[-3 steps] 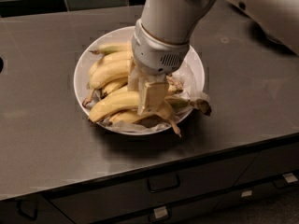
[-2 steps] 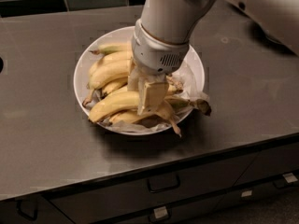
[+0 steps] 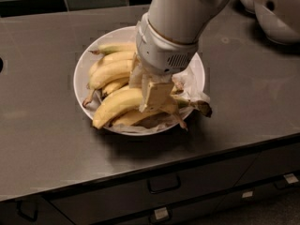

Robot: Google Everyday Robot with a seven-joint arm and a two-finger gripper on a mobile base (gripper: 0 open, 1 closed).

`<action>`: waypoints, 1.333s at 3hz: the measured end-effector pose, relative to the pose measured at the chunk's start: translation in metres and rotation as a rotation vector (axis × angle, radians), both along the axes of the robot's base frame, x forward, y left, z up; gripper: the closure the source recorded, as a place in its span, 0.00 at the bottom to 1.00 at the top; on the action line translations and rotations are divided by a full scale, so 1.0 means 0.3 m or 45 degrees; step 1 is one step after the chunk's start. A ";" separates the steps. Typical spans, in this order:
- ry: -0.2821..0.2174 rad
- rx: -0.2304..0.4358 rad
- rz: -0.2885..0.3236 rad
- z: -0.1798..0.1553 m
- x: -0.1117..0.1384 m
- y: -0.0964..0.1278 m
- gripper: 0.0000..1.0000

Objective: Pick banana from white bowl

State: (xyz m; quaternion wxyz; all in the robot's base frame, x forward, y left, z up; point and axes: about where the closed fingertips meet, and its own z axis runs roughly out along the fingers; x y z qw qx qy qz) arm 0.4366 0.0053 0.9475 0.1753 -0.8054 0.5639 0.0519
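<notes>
Banana (image 3: 117, 106) lies across the front of the white bowl (image 3: 78, 81). The gripper (image 3: 152, 101) sits on it near the bowl's middle; whether it is clamped, I cannot tell. Best to lift straight up, slowly, leaving the other bananas (image 3: 110, 74) and paper (image 3: 188, 86) in the bowl.

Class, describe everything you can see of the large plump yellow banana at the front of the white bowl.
The plump, evenly yellow banana lies curved along the front of the wide white paper-lined bowl, blunt tip pointing left, resting against slimmer bananas. The robot's gripper sits over its right part, hiding it.
</notes>
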 end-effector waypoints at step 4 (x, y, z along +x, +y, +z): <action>-0.369 0.240 -0.091 0.227 -0.097 -0.169 1.00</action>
